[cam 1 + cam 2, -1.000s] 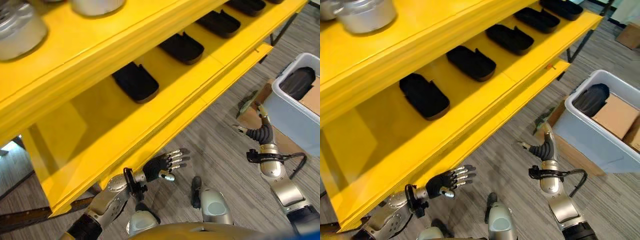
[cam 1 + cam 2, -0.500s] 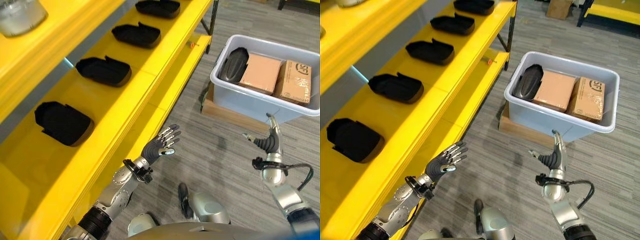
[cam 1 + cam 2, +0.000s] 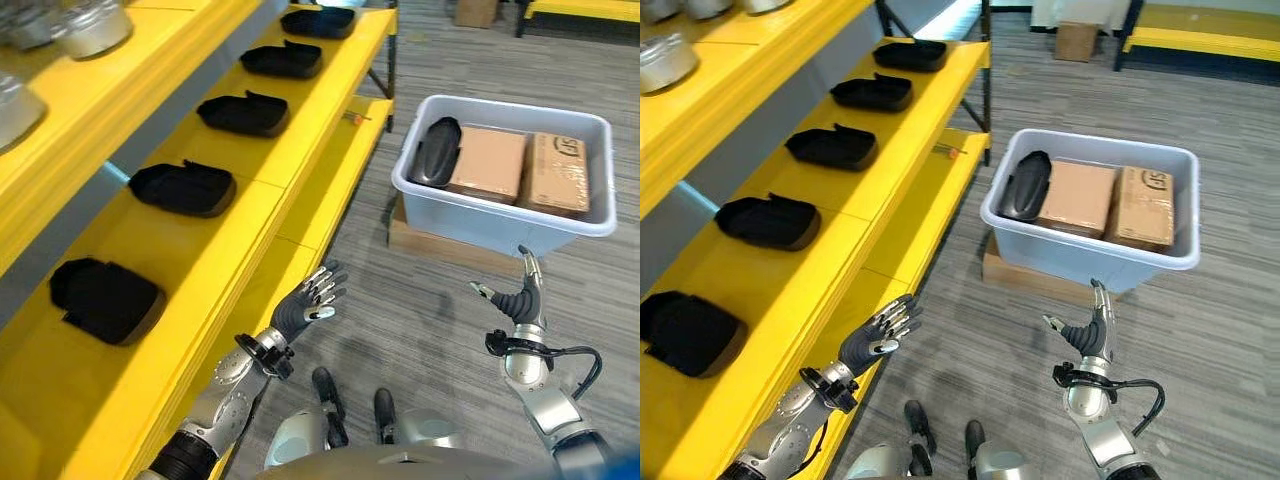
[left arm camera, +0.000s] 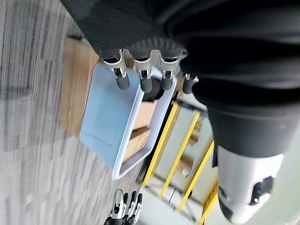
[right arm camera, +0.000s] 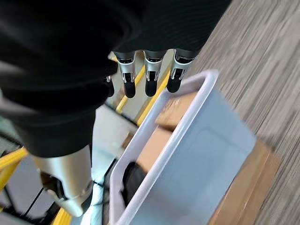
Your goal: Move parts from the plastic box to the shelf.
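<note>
Floor (image 3: 1200, 320) of grey striped carpet lies bare between the yellow shelf (image 3: 910, 180) and the plastic box (image 3: 1088, 262), and both hands hover over this open strip with the left near the shelf's edge and the right near the box. The shelf's front edge runs diagonally past the box's near corner, with a lower yellow ledge (image 3: 930, 215) jutting out beneath it towards the box. The box sits on a thick brown carton (image 3: 1025, 280) on the floor, just beside the shelf's far end.

Inside the box, a black part (image 3: 1025, 185) leans against the wall nearest the shelf, and two cardboard cartons (image 3: 1110, 200) lie side by side, taking up the remaining room. On the shelf, five black trays (image 3: 830, 148) stand in a row along its length, well apart from one another. Metal pots (image 3: 665, 60) stand on the level above.

The left hand (image 3: 875, 335) is raised beside the shelf's lower edge, fingers straight and spread, holding nothing. The right hand (image 3: 1090, 335) hangs just short of the box's near wall, fingers straight and pointing up at the rim, thumb out to the side, also empty.
</note>
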Available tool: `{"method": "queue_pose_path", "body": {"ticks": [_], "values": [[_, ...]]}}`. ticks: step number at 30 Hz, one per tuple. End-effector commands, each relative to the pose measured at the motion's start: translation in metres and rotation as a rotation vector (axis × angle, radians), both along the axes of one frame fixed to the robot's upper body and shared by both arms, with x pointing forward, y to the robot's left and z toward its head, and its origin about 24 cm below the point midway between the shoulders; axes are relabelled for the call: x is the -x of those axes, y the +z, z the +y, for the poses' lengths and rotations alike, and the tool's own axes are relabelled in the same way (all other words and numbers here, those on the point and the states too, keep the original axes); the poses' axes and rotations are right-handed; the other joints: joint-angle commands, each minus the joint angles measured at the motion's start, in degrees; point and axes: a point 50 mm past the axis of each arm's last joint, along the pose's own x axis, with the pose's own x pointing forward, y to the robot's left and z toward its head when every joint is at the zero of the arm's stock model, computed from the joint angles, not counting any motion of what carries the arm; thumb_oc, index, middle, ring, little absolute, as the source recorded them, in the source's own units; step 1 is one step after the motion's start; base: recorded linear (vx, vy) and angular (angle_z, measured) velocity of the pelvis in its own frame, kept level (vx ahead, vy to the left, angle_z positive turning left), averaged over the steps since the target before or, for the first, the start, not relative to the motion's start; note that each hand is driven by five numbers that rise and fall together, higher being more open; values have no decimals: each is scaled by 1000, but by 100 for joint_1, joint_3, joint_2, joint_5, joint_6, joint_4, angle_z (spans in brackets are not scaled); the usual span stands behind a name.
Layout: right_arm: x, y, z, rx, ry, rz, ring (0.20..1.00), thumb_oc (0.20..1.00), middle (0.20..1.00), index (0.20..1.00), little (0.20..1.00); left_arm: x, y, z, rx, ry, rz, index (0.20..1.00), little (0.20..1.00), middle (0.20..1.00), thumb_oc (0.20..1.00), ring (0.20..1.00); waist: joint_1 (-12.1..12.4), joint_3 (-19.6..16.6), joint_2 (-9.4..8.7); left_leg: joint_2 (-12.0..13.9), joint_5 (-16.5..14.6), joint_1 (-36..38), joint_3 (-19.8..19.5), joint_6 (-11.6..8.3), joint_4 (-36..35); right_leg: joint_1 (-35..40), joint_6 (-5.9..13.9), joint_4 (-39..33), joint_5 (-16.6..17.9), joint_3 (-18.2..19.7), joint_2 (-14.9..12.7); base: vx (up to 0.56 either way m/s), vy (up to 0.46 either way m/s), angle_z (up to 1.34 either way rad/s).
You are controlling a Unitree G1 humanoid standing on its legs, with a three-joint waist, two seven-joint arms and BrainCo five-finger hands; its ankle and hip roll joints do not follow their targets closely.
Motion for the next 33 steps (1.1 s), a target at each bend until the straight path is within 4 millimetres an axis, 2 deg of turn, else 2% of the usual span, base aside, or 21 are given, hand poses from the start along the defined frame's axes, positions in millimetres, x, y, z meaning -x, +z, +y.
{"method": "queue_pose_path", "body": {"ticks": [1, 2, 4, 5, 9, 15, 17, 18, 19, 20, 22, 23, 24, 25, 26, 28, 29, 30, 33], "values": [[-2, 26, -3, -21, 48, -98, 1000, 1000, 1000, 1000, 1000, -3, 18, 2, 45, 4, -123, 1000, 1000, 1000, 1000, 1000, 51, -167, -42, 104, 111, 174, 242, 87, 351, -252, 725, 335, -69, -624, -369, 307, 73, -56], [-1, 25, -1, -30, 61, -92, 1000, 1000, 1000, 1000, 1000, -2, 17, 4, 31, 9, -124, 1000, 1000, 1000, 1000, 1000, 53, -216, -81, 20, -59, 287, 255, 169, 398, -250, 739, 384, -118, -632, -357, 311, 69, -43], [-1, 24, 0, -33, 67, -88, 1000, 1000, 1000, 1000, 1000, -2, 16, 3, 26, 9, -116, 1000, 1000, 1000, 1000, 1000, 57, -241, -93, -24, -138, 350, 285, 213, 411, -255, 749, 410, -140, -646, -354, 168, 28, -12], [-3, 22, 4, -54, 70, -80, 1000, 1000, 1000, 1000, 1000, -2, 14, 2, -36, -12, -127, 1000, 1000, 1000, 1000, 1000, 65, -318, -111, -124, -286, 471, 367, 305, 414, -263, 761, 462, -192, -728, -332, 126, 17, -13], [-13, 21, 10, -69, 69, -79, 1000, 1000, 1000, 1000, 1000, -3, 11, -1, -137, -47, -136, 1000, 1000, 1000, 1000, 1000, 89, -403, -97, -245, -463, 616, 469, 422, 421, -312, 787, 707, -345, -831, -288, 149, 53, -10], [-23, 25, 14, -10, 86, -69, 1000, 1000, 1000, 1000, 1000, -7, 7, 3, -186, -36, -109, 1000, 1000, 1000, 1000, 1000, 130, -466, -49, -278, -534, 780, 531, 533, 319, -461, 841, 1165, -503, -1029, -301, 89, 65, -8], [-27, 26, 11, -55, 69, -62, 1000, 1000, 1000, 1000, 1000, -7, 6, 8, -200, -30, -106, 1000, 1000, 1000, 1000, 1000, 142, -455, -36, -253, -550, 849, 613, 620, 191, -758, 943, 1974, -477, -1142, -229, 46, 59, -27], [-29, 26, 13, -88, 61, -65, 1000, 1000, 1000, 1000, 1000, -8, 7, 12, -210, -13, -108, 1000, 1000, 1000, 1000, 1000, 166, -405, -11, -192, -550, 924, 695, 702, 91, -1356, 1239, 3071, -176, -1282, -486, 15, 14, -65], [-30, 25, 14, -94, 65, -66, 1000, 1000, 1000, 1000, 1000, -9, 8, 12, -212, -4, -109, 1000, 1000, 1000, 1000, 1000, 192, -392, -3, -163, -544, 962, 740, 700, 83, -1410, 1289, 3121, -141, -1375, -695, 56, -54, -73], [-31, 23, 17, -107, 74, -66, 1000, 1000, 1000, 1000, 1000, -11, 9, 12, -211, 13, -114, 1000, 1000, 1000, 1000, 1000, 254, -348, -18, -157, -620, 1104, 735, 664, 77, -1340, 1465, 2943, -116, -1504, -1222, 67, -104, -60], [-31, 20, 19, -117, 73, -68, 1000, 1000, 1000, 1000, 1000, -11, 11, 11, -207, 14, -119, 1000, 1000, 1000, 1000, 1000, 304, -299, -17, -98, -615, 1148, 743, 628, 102, -1285, 1506, 2618, 111, -1546, -1460, 52, -216, -58], [-31, 19, 22, -131, 68, -71, 1000, 1000, 1000, 1000, 1000, -11, 14, 11, -205, 6, -126, 1000, 1000, 1000, 1000, 1000, 313, -254, -16, -53, -637, 1236, 686, 583, 95, -1266, 1623, 2029, 573, -1398, -1715, 47, -349, -52], [-30, 18, 23, -136, 65, -69, 1000, 1000, 1000, 1000, 1000, -10, 14, 12, -211, 1, -130, 1000, 1000, 1000, 1000, 1000, 296, -249, -23, -32, -664, 1283, 650, 557, 92, -1279, 1691, 1716, 819, -1280, -1821, 18, -554, -27], [-29, 16, 25, -151, 65, -62, 1000, 1000, 1000, 1000, 1000, -8, 14, 12, -228, -8, -145, 1000, 1000, 1000, 1000, 1000, 257, -235, -87, 19, -671, 1293, 668, 543, 123, -1464, 1793, 1283, 1522, -998, -2112, 20, -627, -12], [-29, 15, 26, -169, 67, -51, 1000, 1000, 1000, 1000, 1000, -6, 13, 15, -229, 19, -148, 1000, 1000, 1000, 1000, 1000, 253, -232, -93, 174, -714, 1337, 724, 470, 150, -1465, 1874, 1096, 1567, -924, -2290, 11, -634, 11], [-29, 16, 27, -165, 68, -40, 1000, 1000, 1000, 1000, 1000, -5, 13, 18, -221, 45, -149, 1000, 1000, 1000, 1000, 1000, 310, -270, -95, 370, -666, 1300, 848, 364, 261, -1216, 1822, 906, 1336, -1213, -2306, 63, -433, 21], [-29, 16, 27, -164, 67, -37, 1000, 1000, 1000, 1000, 1000, -5, 12, 18, -221, 46, -149, 1000, 1000, 1000, 1000, 1000, 317, -284, -74, 386, -765, 1341, 779, 329, 272, -1158, 1880, 917, 1260, -1213, -2305, 74, -321, 18], [-29, 16, 27, -162, 71, -33, 1000, 1000, 1000, 1000, 1000, -4, 13, 19, -216, 57, -153, 1000, 1000, 1000, 1000, 1000, 349, -291, -83, 459, -745, 1331, 829, 284, 321, -1091, 1849, 878, 1160, -1319, -2288, 72, -321, 26], [-31, 17, 22, -133, 74, -12, 1000, 1000, 1000, 1000, 1000, -1, 16, 22, -175, 95, -147, 1000, 1000, 1000, 1000, 1000, 436, -368, -103, 775, -574, 1313, 902, 64, 407, -788, 1691, 737, 602, -1674, -2006, 28, -449, -2]]}}
